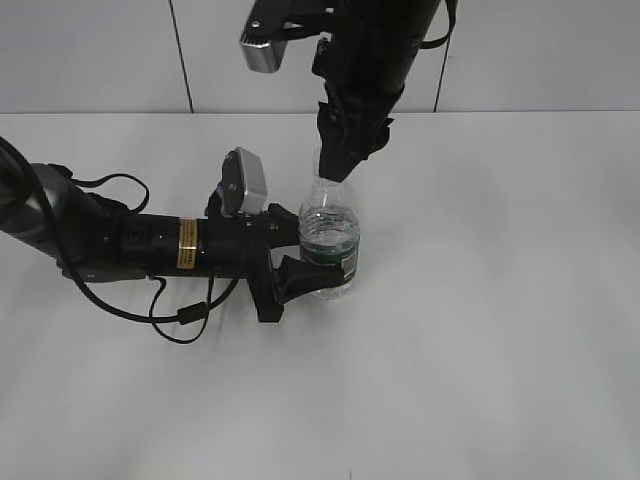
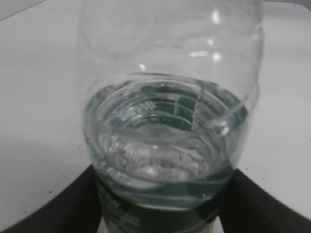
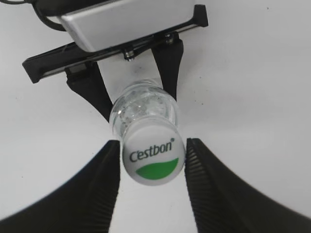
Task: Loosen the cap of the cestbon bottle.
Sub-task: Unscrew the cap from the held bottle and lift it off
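Note:
The cestbon bottle [image 1: 328, 235] stands upright on the white table, clear, part full of water, with a dark green label band. My left gripper [image 1: 305, 270] is shut on it at the label from the left; its black fingers press both sides of the bottle [image 2: 165, 121] in the left wrist view. My right gripper [image 1: 335, 170] comes down from above and hides the cap in the exterior view. In the right wrist view the white cap [image 3: 153, 159] with its green mark sits between the right gripper's [image 3: 153, 141] fingers, with a thin gap on each side.
The left arm lies along the white table [image 1: 500, 330] with a loose black cable [image 1: 185, 315] beside it. A tiled wall [image 1: 100, 60] rises behind the table. The left wrist's silver camera [image 3: 126, 19] shows past the bottle in the right wrist view.

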Available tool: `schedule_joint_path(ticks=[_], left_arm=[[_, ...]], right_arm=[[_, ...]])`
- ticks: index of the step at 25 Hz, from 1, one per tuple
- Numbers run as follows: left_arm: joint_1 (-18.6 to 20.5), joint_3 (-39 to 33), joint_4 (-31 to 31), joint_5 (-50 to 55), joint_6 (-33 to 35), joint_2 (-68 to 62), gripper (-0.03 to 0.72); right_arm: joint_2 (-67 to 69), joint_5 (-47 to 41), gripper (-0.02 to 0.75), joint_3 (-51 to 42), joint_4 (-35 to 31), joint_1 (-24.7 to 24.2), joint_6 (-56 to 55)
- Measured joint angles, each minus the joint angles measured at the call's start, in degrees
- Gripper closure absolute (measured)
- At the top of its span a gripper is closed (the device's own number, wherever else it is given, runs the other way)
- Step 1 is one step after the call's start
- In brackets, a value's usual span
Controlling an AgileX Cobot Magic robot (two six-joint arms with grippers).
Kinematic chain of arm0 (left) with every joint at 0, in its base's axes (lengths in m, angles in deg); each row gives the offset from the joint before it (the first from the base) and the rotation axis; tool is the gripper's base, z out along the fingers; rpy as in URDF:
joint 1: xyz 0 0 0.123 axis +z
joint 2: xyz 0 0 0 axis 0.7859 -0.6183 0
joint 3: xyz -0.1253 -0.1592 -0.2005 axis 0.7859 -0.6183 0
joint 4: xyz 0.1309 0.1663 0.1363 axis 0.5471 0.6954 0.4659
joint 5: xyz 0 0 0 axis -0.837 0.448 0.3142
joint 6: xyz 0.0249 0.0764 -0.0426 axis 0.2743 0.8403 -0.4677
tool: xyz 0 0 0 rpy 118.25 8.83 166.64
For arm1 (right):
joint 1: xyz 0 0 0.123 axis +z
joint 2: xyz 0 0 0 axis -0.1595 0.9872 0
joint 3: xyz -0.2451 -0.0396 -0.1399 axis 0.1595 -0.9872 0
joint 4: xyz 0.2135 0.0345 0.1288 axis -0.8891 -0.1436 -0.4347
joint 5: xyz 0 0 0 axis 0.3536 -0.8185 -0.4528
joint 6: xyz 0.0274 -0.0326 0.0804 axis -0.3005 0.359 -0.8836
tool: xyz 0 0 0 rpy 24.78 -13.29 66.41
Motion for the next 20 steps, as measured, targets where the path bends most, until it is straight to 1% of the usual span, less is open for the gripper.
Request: schedule_joint_path(ticks=[2,5,8,11,14,17,20], left_arm=[[0.0,0.0,0.0,0.0,0.0,0.0,0.272],[0.0,0.0,0.0,0.0,0.0,0.0,0.272],[0.0,0.0,0.0,0.0,0.0,0.0,0.272],[0.0,0.0,0.0,0.0,0.0,0.0,0.272],[0.0,0.0,0.0,0.0,0.0,0.0,0.272],[0.0,0.0,0.0,0.0,0.0,0.0,0.272],[0.0,0.0,-0.02,0.06,0.0,0.0,0.272]], right_arm=[[0.0,0.0,0.318,0.0,0.13,0.0,0.0],[-0.43,0.0,0.246,0.0,-0.04,0.0,0.07],[-1.08,-0.05,0.228,0.0,-0.21,0.0,-1.49],[-2.44,-0.05,0.223,0.0,-0.21,0.0,-7.21],[-3.98,-0.05,0.223,0.0,-0.27,0.0,-20.44],[-5.04,-0.1,0.222,0.05,-0.66,0.0,-41.17],[-5.16,-0.1,0.225,-0.01,-1.14,0.0,-55.49]])
